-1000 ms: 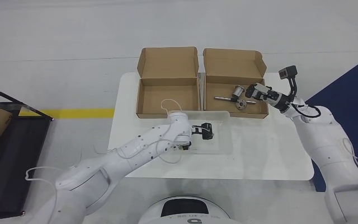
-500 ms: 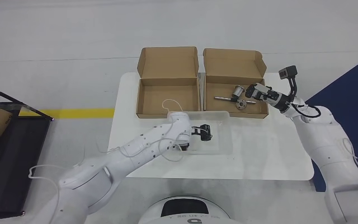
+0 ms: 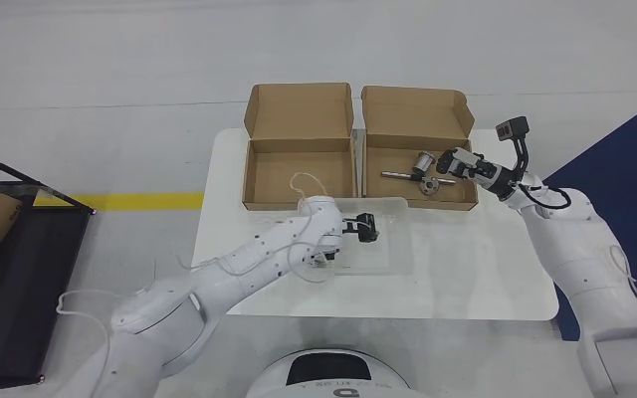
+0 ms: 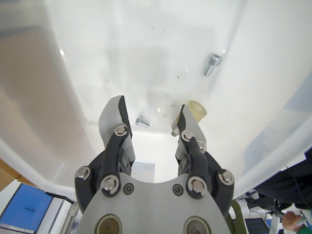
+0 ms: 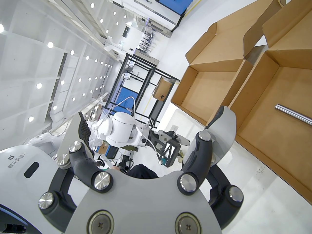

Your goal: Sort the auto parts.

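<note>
Nudged since a second ago: left gripper (image 4: 151, 102), now a shade nearer the far wall of the clear plastic bin (image 3: 400, 267); no shift at the right arm or among the boxed parts.

Pictured from left: left cardboard box (image 3: 299, 177), lid raised, just beyond the bin's far-left corner. Inside the bin, near its middle, the left gripper pointing down, fingers (image 4: 112, 115) spread wide and clamping nothing. Between those fingers, on the bin floor, a small steel bolt (image 4: 142, 122). Just beside one finger and partly hidden behind it, a pale yellow bushing (image 4: 198, 109); contact between the two impossible to tell. Farther along the bin floor, hard by the curved side wall, a socket-head bolt (image 4: 212, 64), well apart from the other two parts.

Beyond the bin's far-right corner, right cardboard box (image 3: 418, 202), lid likewise raised, side by side with its twin. Lying inside: a slim steel rod (image 3: 403, 175) and, at its right end, two stubby metal fittings (image 3: 426, 162), too small to name. Farthest right of the bin, right gripper (image 5: 152, 113) hovering over that box's right end, near the fittings, fingers splayed and holding nothing. Under bin and boxes alike, a white table (image 3: 478, 269).
</note>
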### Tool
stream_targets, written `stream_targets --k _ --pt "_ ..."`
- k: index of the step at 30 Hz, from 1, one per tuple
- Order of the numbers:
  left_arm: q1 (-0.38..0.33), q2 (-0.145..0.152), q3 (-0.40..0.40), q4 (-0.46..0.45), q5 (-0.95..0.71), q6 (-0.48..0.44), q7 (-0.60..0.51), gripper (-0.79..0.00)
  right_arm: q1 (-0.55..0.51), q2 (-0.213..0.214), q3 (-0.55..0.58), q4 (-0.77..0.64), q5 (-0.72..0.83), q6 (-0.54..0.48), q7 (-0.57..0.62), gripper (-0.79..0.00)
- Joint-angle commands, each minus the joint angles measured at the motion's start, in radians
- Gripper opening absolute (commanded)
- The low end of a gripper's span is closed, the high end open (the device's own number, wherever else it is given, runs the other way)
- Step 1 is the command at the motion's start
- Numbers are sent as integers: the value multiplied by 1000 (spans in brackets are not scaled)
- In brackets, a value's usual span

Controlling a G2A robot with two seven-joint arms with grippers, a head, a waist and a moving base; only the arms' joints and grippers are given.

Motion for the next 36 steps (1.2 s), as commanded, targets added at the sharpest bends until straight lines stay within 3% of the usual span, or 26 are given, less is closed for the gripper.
stream_targets --k 1,8,15,19,22,27,34,36 --pt "2 5 -19 -6 11 30 34 -416 0 0 0 0 0 0 0 0" --pt "26 26 -46 -42 -4 -74 46 -394 0 0 0 0 0 0 0 0" --pt "32 38 -63 -40 -36 -170 35 -305 0 0 0 0 0 0 0 0" --pt "30 40 -66 -34 -51 -199 13 -222 0 0 0 0 0 0 0 0" --pt "29 39 -63 -30 -63 -217 -3 -95 0 0 0 0 0 0 0 0" --pt "25 34 -53 -19 -71 -226 -21 -9 0 0 0 0 0 0 0 0" --pt "15 20 -34 2 -72 -224 -35 -34 0 0 0 0 0 0 0 0" --pt "11 16 -29 11 -70 -217 -38 -105 0 0 0 0 0 0 0 0"
